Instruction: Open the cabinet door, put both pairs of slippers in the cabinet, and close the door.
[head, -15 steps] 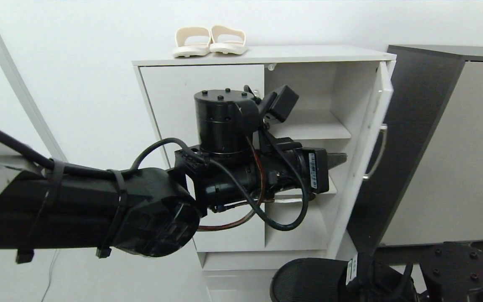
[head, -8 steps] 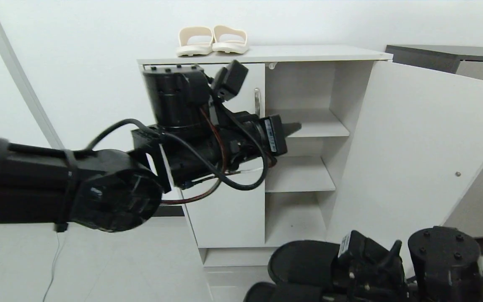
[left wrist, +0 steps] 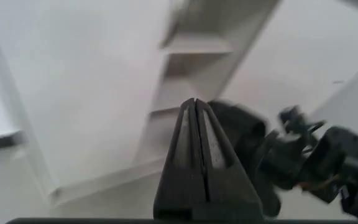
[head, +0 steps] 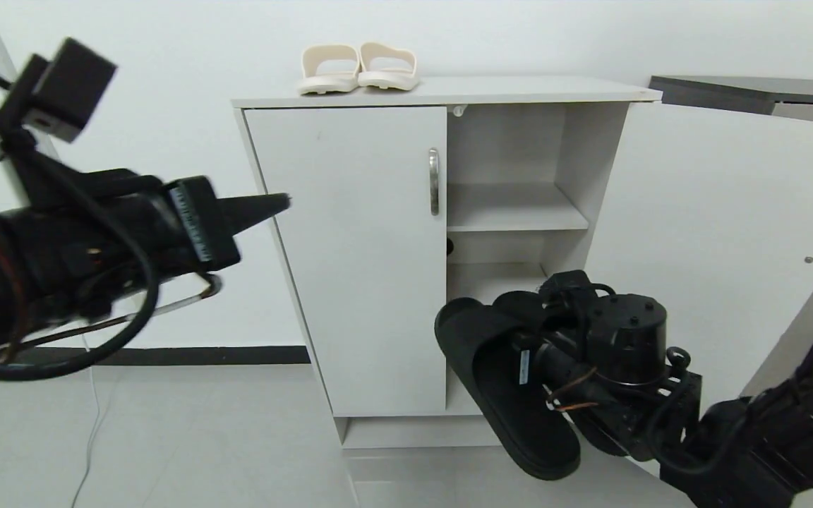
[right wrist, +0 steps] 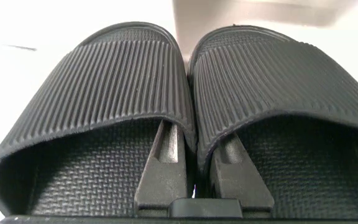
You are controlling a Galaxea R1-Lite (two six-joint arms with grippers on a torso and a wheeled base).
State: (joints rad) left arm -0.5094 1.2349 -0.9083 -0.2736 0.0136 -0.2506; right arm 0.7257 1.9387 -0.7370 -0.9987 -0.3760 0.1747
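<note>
The door [head: 717, 233] is open. The right gripper [right wrist: 194, 149] pinches the black slippers [head: 505, 395] at lower middle; next they go on a shelf [head: 512, 215]. The left gripper [head: 265, 206], at the left, is closed on nothing

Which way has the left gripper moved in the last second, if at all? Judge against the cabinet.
Yes. The left gripper moved to the robot's left, from before the cabinet's open shelves to its closed door's outer edge.
</note>
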